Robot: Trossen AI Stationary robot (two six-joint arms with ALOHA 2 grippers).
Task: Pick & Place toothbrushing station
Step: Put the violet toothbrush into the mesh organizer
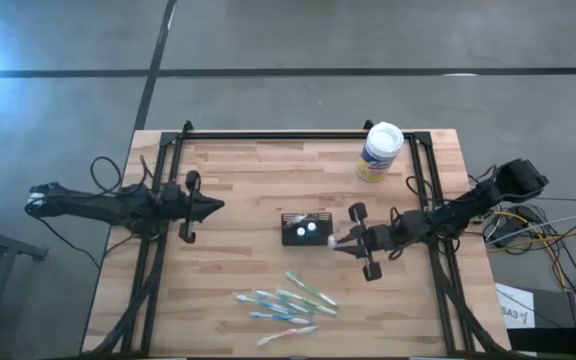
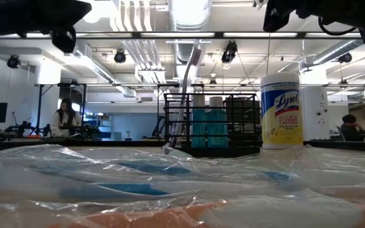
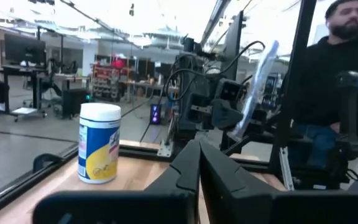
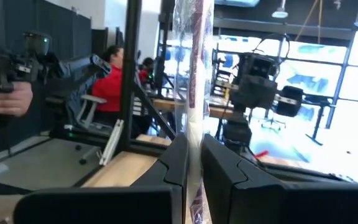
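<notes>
The toothbrushing station (image 1: 306,228) is a small black box standing on the wooden table near its middle; the low view shows it as a black frame (image 2: 211,123). My right gripper (image 1: 335,242) is just right of it, shut on a toothbrush in a clear wrapper (image 4: 194,62). That toothbrush stands upright and also shows in the left wrist view (image 3: 257,87). My left gripper (image 1: 218,205) hovers over the table's left half, shut and empty, pointing toward the station. My right gripper pinches the wrapped toothbrush (image 4: 193,140) between its two fingers, which lie level and come from the table's right side, across the toothbrush. The toothbrush stands upright, and most of it rises above the fingers. Some wrapper also reaches below them.
A white-lidded, yellow-labelled canister (image 1: 380,150) stands at the far right of the table. Several wrapped toothbrushes (image 1: 288,305) lie loose near the front edge, filling the foreground of the low view (image 2: 170,190). A black frame (image 1: 268,133) borders the table. People are in the room beyond.
</notes>
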